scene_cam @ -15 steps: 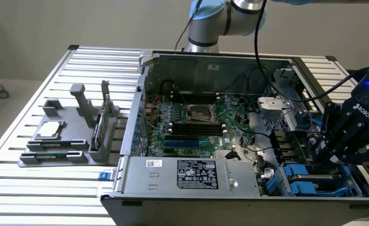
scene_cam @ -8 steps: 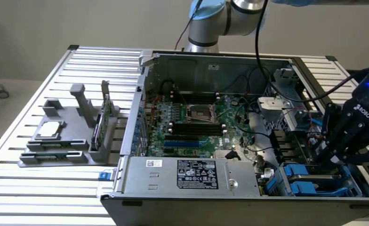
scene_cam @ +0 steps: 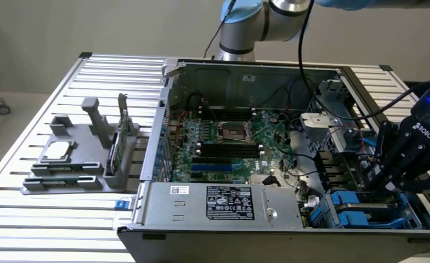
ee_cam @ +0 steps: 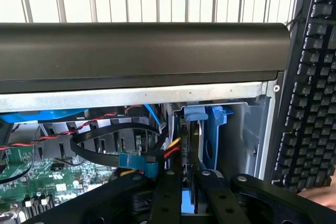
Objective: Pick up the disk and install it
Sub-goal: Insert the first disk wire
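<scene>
The gripper [scene_cam: 379,183] stands at the exterior view's right, lowered into the drive bay corner of the open computer case [scene_cam: 200,233]. In the wrist view its two black fingers [ee_cam: 167,198] are almost together, and the disk [ee_cam: 191,135] stands edge-on in the narrow gap between them, so the gripper [ee_cam: 187,179] has hold of it. The disk is upright, with the blue carrier tab at its far end, close against the grey wall of the case. Just beside it run red and black wires [ee_cam: 79,129] and a flat black cable. Other blue carriers [scene_cam: 350,211] sit in the bay near the gripper. The motherboard [scene_cam: 222,142] lies in the middle of the case.
</scene>
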Robot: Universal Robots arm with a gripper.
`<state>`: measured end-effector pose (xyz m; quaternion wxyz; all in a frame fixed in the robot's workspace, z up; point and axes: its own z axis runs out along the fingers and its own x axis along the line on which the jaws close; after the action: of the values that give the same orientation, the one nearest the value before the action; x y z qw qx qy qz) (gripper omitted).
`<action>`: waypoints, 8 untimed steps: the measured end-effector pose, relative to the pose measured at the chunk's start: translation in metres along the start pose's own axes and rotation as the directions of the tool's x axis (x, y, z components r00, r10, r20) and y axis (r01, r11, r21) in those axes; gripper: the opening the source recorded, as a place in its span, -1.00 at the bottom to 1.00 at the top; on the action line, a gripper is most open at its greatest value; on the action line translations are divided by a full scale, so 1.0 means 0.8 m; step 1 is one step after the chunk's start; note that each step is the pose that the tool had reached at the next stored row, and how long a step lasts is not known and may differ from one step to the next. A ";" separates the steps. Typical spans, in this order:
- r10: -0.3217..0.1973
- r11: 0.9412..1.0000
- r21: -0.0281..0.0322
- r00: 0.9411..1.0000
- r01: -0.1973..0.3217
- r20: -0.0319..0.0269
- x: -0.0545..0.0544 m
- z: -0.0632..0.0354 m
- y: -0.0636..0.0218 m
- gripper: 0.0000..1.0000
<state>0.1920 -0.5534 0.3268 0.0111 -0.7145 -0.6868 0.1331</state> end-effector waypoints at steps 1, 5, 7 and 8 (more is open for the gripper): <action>0.000 1.000 0.002 1.000 0.000 0.000 0.000 0.000 0.000 -0.66; -0.001 1.000 0.013 1.000 0.001 0.000 0.000 0.001 0.004 -0.66; -0.001 1.000 0.019 1.000 0.001 0.000 0.000 0.000 0.007 -0.66; -0.002 1.000 0.022 1.000 0.002 0.001 0.000 0.000 0.009 -0.66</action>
<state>0.1987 -0.5535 0.3252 0.0190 -0.7136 -0.6860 0.1409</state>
